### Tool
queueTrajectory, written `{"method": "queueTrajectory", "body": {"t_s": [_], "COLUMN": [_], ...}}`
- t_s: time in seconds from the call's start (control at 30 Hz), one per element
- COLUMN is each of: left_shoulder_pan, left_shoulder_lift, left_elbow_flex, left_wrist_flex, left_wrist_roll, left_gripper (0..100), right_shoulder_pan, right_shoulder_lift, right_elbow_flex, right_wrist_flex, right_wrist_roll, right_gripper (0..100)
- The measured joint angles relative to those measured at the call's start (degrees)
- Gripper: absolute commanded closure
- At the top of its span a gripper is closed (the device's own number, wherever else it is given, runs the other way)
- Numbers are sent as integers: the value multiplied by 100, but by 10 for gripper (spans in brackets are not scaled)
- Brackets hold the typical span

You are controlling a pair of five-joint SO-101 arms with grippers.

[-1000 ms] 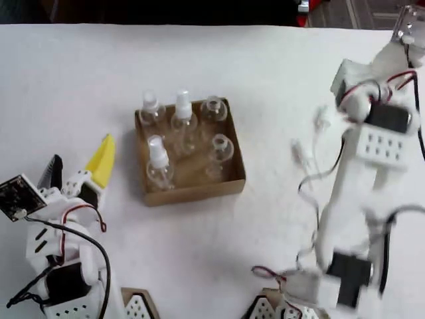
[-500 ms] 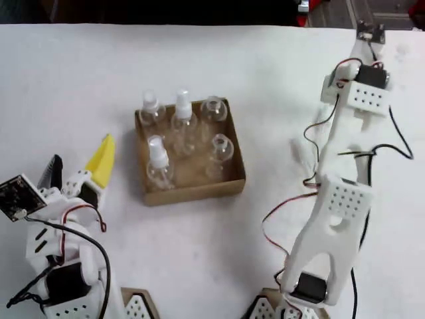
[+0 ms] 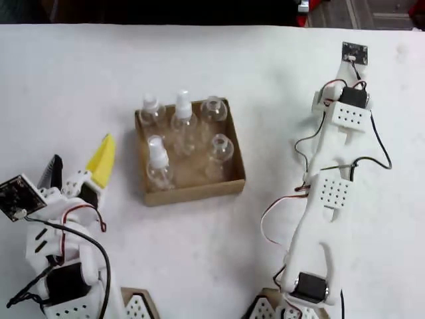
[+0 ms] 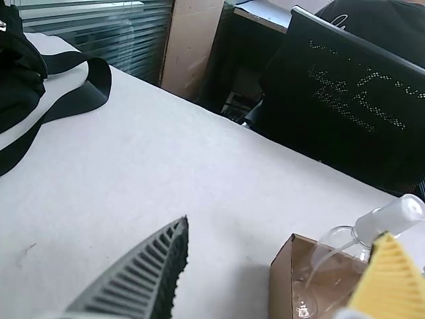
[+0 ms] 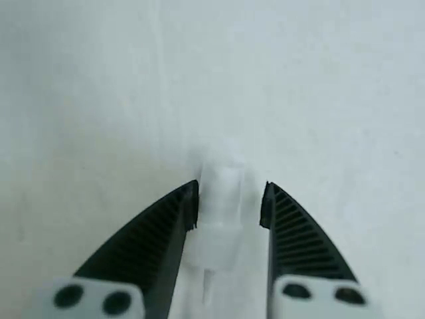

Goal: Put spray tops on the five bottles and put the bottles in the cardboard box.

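Right pincer (image 5: 229,193): jaws partly spread, black fingers (image 5: 159,246) straddling one white spray top (image 5: 219,222) that lies flat on the table (image 3: 265,80). Nothing is gripped yet.

Key relation: the spray top lies directly between my jaws. Its long axis runs the same way as the fingers, with the head toward the fingertips and what looks like the thin dip tube trailing back toward my wrist. The jaws therefore close across its narrow width, which is the grip I want. One finger sits right against the side of the top and the other shows a gap. Whether the near pad already touches I cannot tell from the wrist view.

Position: in the high view my right arm is stretched to the far right part of the table, well apart from the cardboard box (image 3: 192,189).

Box contents: five bottles standing upright. Three carry spray tops. Two are open-necked, one at the far right corner (image 3: 214,108) and one just in front of it (image 3: 220,146).

Left pincer (image 3: 80,156): wide apart, one black finger and one yellow, holding nothing, resting near the box's left side. It is the nearer arm to the box, but the right arm has the top.

Judgement: close on the top, lift, then carry it leftward to an open neck. The risk is the tube end swinging or the top twisting as the jaws pinch.
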Motion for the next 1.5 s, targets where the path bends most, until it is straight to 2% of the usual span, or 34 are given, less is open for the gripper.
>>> {"method": "queueTrajectory", "body": {"t_s": [0.07, 0.17, 0.53, 0.83, 1.03, 1.27, 1.5], "left_shoulder_pan": [0, 0, 0, 0, 18, 387, 422], "left_shoulder_lift": [0, 0, 0, 0, 0, 0, 0], "left_elbow_flex": [0, 0, 0, 0, 0, 0, 0], "left_wrist_flex": [0, 0, 0, 0, 0, 0, 0], "left_wrist_roll": [0, 0, 0, 0, 0, -316, -360], "left_gripper": [605, 605, 605, 605, 604, 604, 604], "right_shoulder_pan": [-35, -97, -114, -440, -862, -1266, -1802], "right_shoulder_lift": [26, 53, -246, -2470, -3675, -5213, -7437], "right_elbow_flex": [-9, -9, -35, -44, -44, 35, 2145], "right_wrist_flex": [-18, -18, 404, 1556, 1600, 1626, 1644], "right_wrist_roll": [0, 0, 9, 9, 9, 9, 9], "right_gripper": [893, 989, 981, 981, 981, 982, 982]}}
